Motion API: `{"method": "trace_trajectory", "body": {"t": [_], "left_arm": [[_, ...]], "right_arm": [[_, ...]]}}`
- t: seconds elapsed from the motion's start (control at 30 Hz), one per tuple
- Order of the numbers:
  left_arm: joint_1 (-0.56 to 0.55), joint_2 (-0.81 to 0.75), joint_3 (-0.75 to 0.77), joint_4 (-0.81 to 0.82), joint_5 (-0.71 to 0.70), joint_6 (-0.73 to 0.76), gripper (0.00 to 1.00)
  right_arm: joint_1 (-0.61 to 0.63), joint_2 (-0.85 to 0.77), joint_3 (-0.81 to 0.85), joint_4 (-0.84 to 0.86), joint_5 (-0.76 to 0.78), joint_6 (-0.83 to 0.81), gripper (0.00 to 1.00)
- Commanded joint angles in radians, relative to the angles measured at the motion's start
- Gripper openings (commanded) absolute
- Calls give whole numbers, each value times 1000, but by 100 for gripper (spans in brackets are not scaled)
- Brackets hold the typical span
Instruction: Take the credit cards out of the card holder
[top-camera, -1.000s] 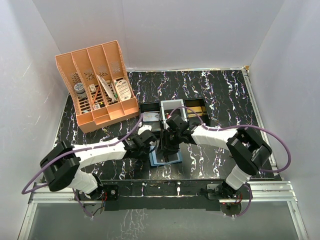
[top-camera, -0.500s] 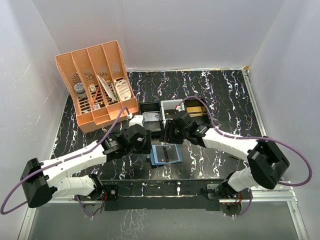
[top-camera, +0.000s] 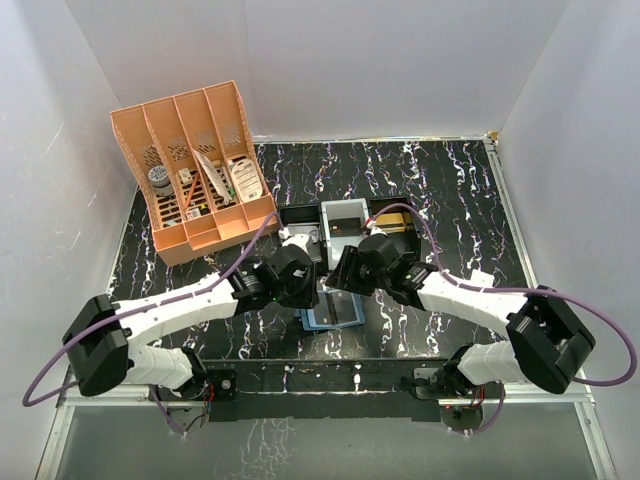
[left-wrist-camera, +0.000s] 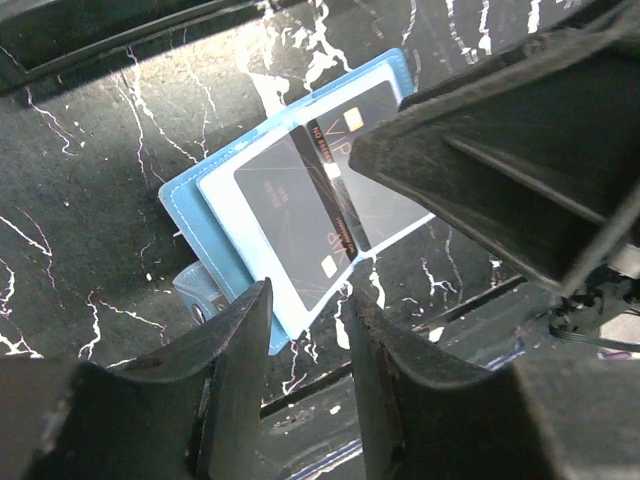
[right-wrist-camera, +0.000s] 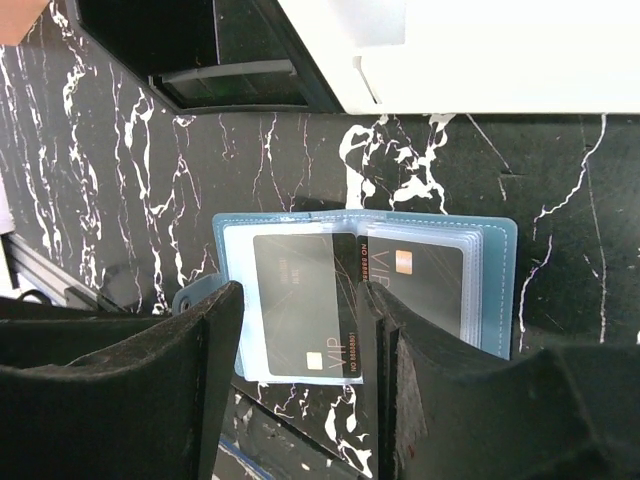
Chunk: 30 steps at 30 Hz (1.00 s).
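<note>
Looking down from the top external view: card holder (top-camera: 318, 318) open flat on the black marbled table (top-camera: 450, 190), near the front edge, just short of a row of trays (top-camera: 300, 228). Both arms stretched low and inward from their bases, wrists meeting over the holder. Left gripper (top-camera: 312, 290) at its left side, right gripper (top-camera: 342, 285) at its upper right, the two close together. Orange desk organizer (top-camera: 195, 165) well apart at the far left. No writing readable from up here.

Switching to the left wrist view: angled steeply down toward the holder's near edge, fingers (left-wrist-camera: 235, 380) apart, only table and a corner of the holder showing in the gap, gripping nothing. Two black credit cards (left-wrist-camera: 290, 210) under clear sleeves, one on each leaf. "VIP" in pale letters legible on the farther one, beside a small gold chip patch. Snap tab (left-wrist-camera: 200, 300) sticking out at the teal edge. Right gripper's dark body filling the upper right, over the far leaf.

Turning to the right wrist view: held over the holder, fingers (right-wrist-camera: 190, 380) spread wide on either side of the left leaf, holding nothing. Both cards lying in their pockets. Along the fold, a thin line of red print beginning "NO" and then digits — too small to read surely. Corner of the white tray (right-wrist-camera: 480, 50) and the black tray (right-wrist-camera: 230, 50) across the top.
</note>
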Motion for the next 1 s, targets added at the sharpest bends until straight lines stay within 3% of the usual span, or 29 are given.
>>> {"method": "trace_trajectory", "body": {"t": [0.0, 0.07, 0.17, 0.4, 0.53, 0.63, 0.97], "left_arm": [[8, 42, 15, 58, 29, -49, 31], [7, 80, 7, 83, 48, -52, 24], [8, 151, 42, -3, -16, -62, 17], [9, 201, -60, 65, -37, -43, 5], [9, 302, -20, 6, -96, -10, 0], [9, 341, -12, -9, -95, -2, 0], [9, 314, -65, -2, -81, -26, 0]], "right_arm": [[-22, -13, -39, 152, -92, 67, 47], [-28, 15, -43, 168, -131, 78, 45], [-31, 55, -22, 166, -177, 70, 42], [-31, 150, -7, 173, -248, 50, 40], [-31, 192, -10, 135, -239, 56, 40], [-31, 189, -17, 79, -204, 43, 42], [-32, 181, -83, 195, -282, 81, 37]]}}
